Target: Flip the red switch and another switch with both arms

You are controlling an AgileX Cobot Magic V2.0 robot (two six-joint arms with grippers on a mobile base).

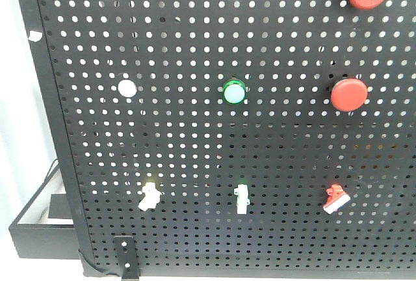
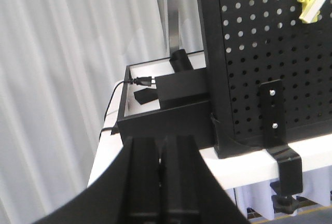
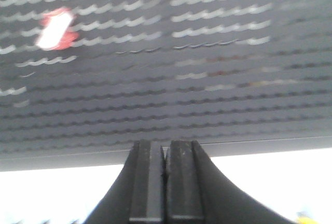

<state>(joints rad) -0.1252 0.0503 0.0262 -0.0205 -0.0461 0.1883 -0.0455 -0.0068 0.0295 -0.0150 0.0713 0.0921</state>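
The red switch [image 1: 335, 199] sits low on the right of the black pegboard [image 1: 195, 138], its white lever tip angled down-left. The pale yellow switch [image 1: 150, 194] is low on the left. Neither arm shows in the front view. In the left wrist view my left gripper [image 2: 161, 143] is shut with nothing in it, well below and left of the yellow switch [image 2: 310, 4]. In the blurred right wrist view my right gripper [image 3: 165, 147] is shut and empty near the board's bottom edge, with the red switch [image 3: 55, 28] up and to the left.
A white toggle with a green base [image 1: 242, 198] sits between the two switches. A green lit button [image 1: 234, 92], a white button [image 1: 127, 88] and two big red push buttons [image 1: 349, 94] are higher up. A black tray [image 2: 161, 112] and a clamp bracket [image 2: 280, 146] stand at the board's foot.
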